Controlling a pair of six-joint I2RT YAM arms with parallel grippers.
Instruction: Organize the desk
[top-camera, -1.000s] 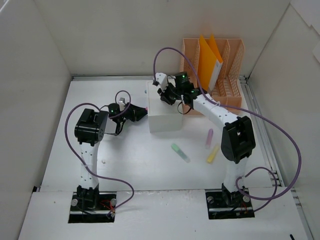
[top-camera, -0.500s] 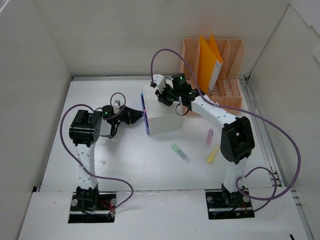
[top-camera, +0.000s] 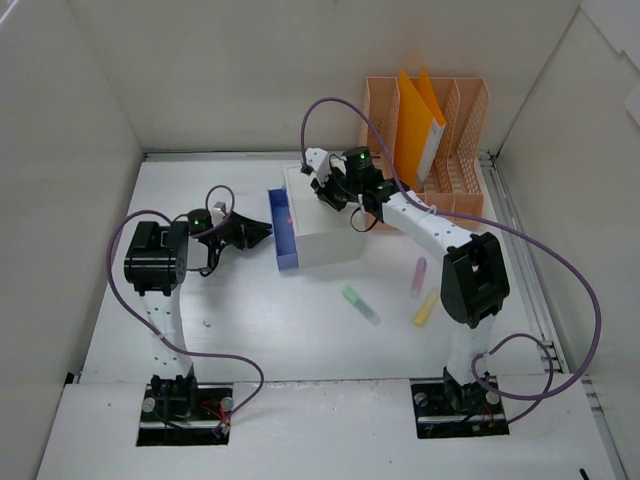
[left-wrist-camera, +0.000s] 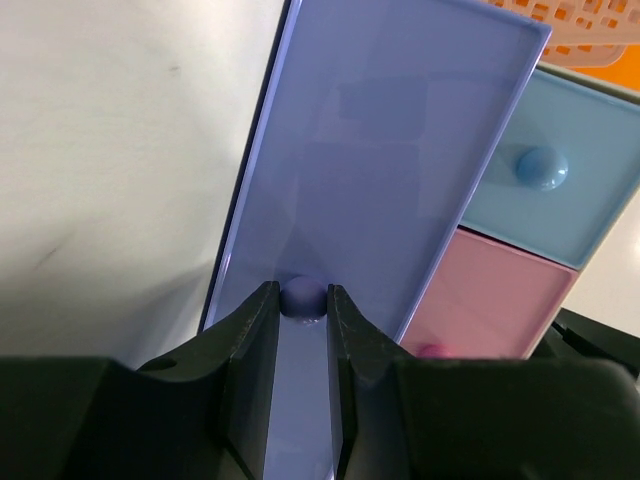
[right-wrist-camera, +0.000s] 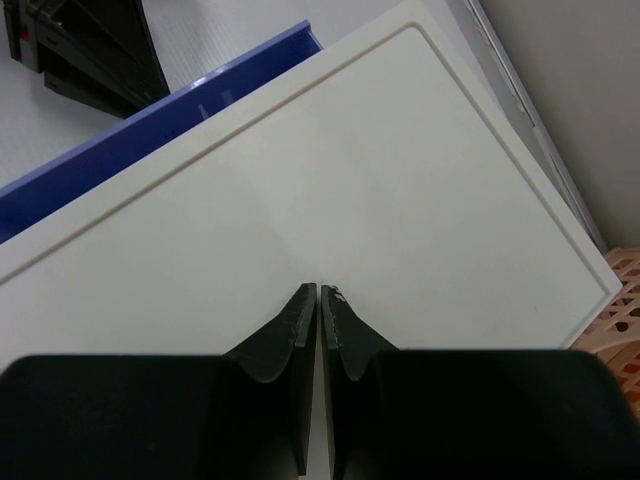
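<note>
Drawer opening is the step in hand: your left gripper (left-wrist-camera: 300, 297) clamps the knob (left-wrist-camera: 302, 290) of the blue drawer (left-wrist-camera: 390, 150), partly out of the white drawer box (right-wrist-camera: 350, 200). Your right gripper (right-wrist-camera: 318, 292), jaws together, rests on its top. The desk (top-camera: 250, 330) lies beneath both. Next you likely release the knob and fetch the green highlighter (top-camera: 361, 305).

Three pastel marker pens — green (top-camera: 361, 305), lilac (top-camera: 418, 277), yellow (top-camera: 426, 307) — plus three plastic drawers, lavender (left-wrist-camera: 390, 150), light blue (left-wrist-camera: 560, 215), pink (left-wrist-camera: 490, 300), one white rectangular box (top-camera: 325, 252), one peach lattice plastic rack (top-camera: 470, 150), one orange folder (top-camera: 415, 125).
</note>
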